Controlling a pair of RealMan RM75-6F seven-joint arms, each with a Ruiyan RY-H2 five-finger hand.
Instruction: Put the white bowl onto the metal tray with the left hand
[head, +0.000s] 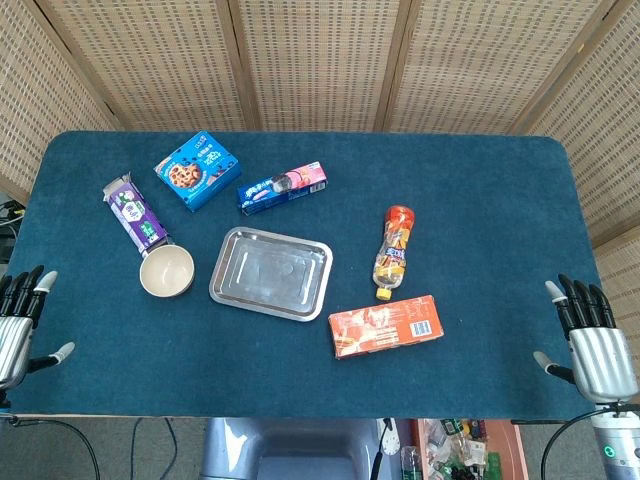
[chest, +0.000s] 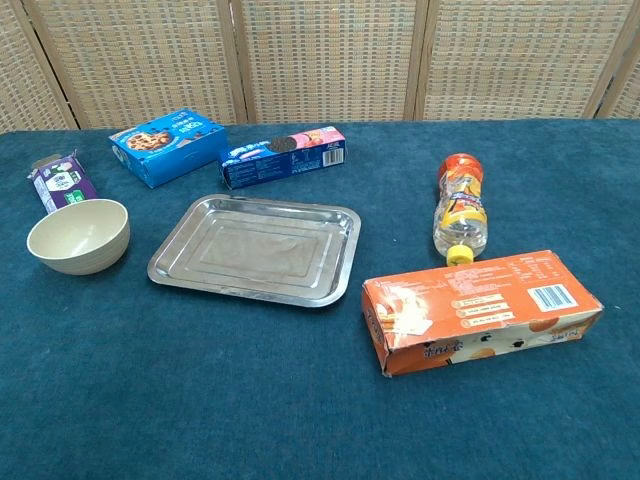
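Note:
The white bowl (head: 167, 271) (chest: 79, 235) stands upright and empty on the blue table, just left of the metal tray (head: 234, 286) (chest: 200, 262), which holds nothing. My left hand (head: 18, 322) hovers at the table's front left corner, well left of and nearer than the bowl, fingers spread and holding nothing. At the front right corner my right hand (head: 590, 340) is likewise spread and empty. Neither hand shows in the chest view.
A purple packet (head: 136, 214) lies behind the bowl, with a blue cookie box (head: 196, 171) and a blue-pink biscuit box (head: 283, 188) behind the tray. Right of the tray lie a yellow-capped bottle (head: 394, 252) and an orange box (head: 386, 326).

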